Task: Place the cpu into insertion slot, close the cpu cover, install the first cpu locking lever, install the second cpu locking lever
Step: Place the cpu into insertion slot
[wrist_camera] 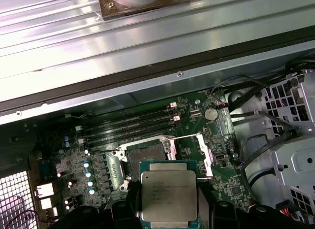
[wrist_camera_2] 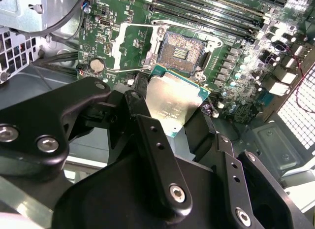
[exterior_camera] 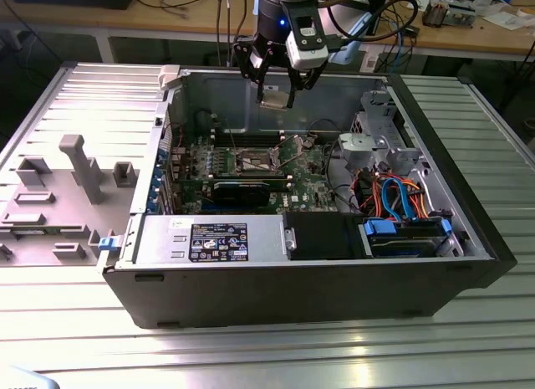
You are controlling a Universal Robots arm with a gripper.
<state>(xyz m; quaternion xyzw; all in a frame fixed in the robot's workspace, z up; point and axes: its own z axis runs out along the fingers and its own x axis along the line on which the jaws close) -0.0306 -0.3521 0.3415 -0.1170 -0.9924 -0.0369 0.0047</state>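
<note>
The cpu (wrist_camera: 169,194) is sitting gripped between the fingers of the end effector (exterior_camera: 274,94), which is hanging over the open computer case (exterior_camera: 292,289) on the bench (exterior_camera: 251,355), well above the uncovered insertion slot (wrist_camera: 146,157).

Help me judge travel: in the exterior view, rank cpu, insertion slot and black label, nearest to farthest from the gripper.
1. cpu: held in the jaws of the gripper.
2. insertion slot: below, on the green board.
3. black label: farthest, nearer the camera.

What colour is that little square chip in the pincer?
The small square chip is silvery-grey metal, green-edged; clearest in the first wrist view.
</note>
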